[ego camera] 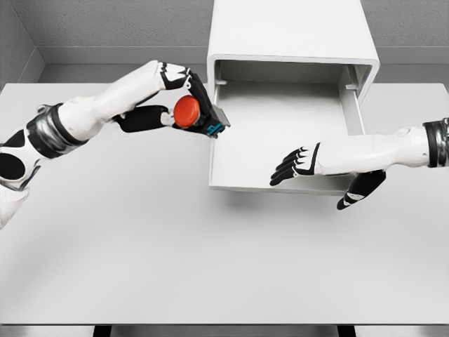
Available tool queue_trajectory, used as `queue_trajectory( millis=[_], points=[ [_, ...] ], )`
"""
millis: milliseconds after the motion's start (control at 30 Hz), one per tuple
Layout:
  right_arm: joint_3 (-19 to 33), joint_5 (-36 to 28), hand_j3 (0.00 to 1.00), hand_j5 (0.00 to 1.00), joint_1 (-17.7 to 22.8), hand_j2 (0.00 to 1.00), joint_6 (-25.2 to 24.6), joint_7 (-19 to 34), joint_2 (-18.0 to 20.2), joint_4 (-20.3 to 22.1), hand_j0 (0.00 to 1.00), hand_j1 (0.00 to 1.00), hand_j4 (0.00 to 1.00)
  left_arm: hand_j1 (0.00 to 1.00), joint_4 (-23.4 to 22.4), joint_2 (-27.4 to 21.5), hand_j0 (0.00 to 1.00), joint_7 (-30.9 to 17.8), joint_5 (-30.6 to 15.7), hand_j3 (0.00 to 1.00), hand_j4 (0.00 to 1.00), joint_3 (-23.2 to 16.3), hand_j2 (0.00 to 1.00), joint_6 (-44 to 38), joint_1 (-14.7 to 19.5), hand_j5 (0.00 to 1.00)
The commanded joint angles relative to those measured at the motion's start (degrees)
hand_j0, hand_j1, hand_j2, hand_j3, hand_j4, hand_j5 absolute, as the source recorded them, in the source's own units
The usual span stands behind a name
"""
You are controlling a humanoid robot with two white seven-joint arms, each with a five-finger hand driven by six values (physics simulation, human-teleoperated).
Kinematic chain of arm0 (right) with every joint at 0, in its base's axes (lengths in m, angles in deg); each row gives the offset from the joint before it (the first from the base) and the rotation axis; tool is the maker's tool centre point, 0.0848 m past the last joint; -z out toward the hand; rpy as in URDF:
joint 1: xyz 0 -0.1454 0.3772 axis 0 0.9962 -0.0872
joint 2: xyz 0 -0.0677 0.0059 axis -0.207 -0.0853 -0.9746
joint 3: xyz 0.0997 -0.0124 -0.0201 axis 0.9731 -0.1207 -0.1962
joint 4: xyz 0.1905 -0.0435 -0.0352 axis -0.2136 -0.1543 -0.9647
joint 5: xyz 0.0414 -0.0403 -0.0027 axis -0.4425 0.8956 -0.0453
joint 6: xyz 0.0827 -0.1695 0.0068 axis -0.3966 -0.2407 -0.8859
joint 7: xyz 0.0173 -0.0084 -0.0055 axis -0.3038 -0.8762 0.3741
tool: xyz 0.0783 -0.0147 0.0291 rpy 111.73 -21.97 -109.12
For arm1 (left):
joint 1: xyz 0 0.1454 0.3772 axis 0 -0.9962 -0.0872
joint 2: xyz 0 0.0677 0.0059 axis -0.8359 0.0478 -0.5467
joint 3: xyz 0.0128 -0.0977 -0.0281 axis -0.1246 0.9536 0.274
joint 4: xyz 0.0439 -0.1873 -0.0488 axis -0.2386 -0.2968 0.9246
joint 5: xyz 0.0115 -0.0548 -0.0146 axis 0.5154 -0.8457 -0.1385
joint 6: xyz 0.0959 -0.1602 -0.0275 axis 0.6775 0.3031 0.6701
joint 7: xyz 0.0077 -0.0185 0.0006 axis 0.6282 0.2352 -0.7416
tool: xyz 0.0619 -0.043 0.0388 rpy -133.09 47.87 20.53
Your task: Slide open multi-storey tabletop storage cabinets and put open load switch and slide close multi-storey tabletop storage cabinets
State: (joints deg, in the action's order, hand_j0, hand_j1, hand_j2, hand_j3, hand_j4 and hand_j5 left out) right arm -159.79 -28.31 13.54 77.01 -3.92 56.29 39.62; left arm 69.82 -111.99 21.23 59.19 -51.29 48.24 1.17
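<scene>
On the smooth grey worktop (210, 267), the right hand (298, 166) hovers with fingers spread, empty, over the pulled-out drawer (280, 126). The left hand (165, 112) grips the load switch (196, 112), red-capped and boxy, just beside the drawer's edge. Next, I judge, lower it inside the glossy white cabinet (291, 31).

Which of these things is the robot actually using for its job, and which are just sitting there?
In use:
- cabinet
- its drawer, pulled open
- red-buttoned switch, held in the left hand beside the drawer
- right hand, open over the drawer's front

Just there:
- table, which bears it all; nothing else lies on it
</scene>
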Motion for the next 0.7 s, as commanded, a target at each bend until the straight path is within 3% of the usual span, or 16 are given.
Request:
queue_trajectory(
  millis=[0, 167, 367, 433, 600, 667],
  points=[
    [0.1, -0.4, 1.0, 1.0, 0.0, 1.0, -0.2, 0.0, 0.0, 0.0, 1.0, 1.0, 1.0, 0.33, -1.5, 1.6, 0.33, 0.0, 0.8, 0.33, 0.33, -1.6, 0.33, -0.1, 0.0, 0.33],
    [0.1, -0.4, 1.0, 1.0, -0.1, 1.0, -0.2, 0.0, 0.0, 0.0, 1.0, 1.0, 1.0, 0.33, -2.9, 4.6, 0.33, -0.1, 2.9, 0.33, 0.33, -3.3, 0.33, -0.1, 1.2, 0.33],
    [0.1, -0.4, 1.0, 1.0, -0.3, 1.0, -0.2, 0.0, 0.1, 0.0, 1.0, 1.0, 1.0, 0.34, -7.1, 8.7, 0.34, -0.1, 6.1, 0.34, 0.34, -3.3, 0.34, -0.1, 3.0, 0.34],
    [0.1, -0.4, 1.0, 1.0, -0.3, 1.0, -0.2, 0.0, 0.1, 0.0, 1.0, 1.0, 1.0, 0.34, -9.4, 9.4, 0.34, -0.2, 6.7, 0.34, 0.34, -5.8, 0.34, -0.1, 4.8, 0.34],
    [0.0, -0.4, 1.0, 1.0, -0.3, 1.0, -0.2, 0.0, 0.3, 0.0, 1.0, 1.0, 1.0, 0.34, -15.1, 14.1, 0.34, -0.2, 10.2, 0.34, 0.34, -6.4, 0.34, -0.1, 5.4, 0.34],
    [0.0, -0.4, 1.0, 1.0, -0.4, 1.0, -0.2, 0.0, 0.3, 0.0, 1.0, 1.0, 1.0, 0.34, -15.4, 14.4, 0.34, -0.2, 10.9, 0.34, 0.34, -6.6, 0.34, -0.1, 6.4, 0.34]
  ],
)
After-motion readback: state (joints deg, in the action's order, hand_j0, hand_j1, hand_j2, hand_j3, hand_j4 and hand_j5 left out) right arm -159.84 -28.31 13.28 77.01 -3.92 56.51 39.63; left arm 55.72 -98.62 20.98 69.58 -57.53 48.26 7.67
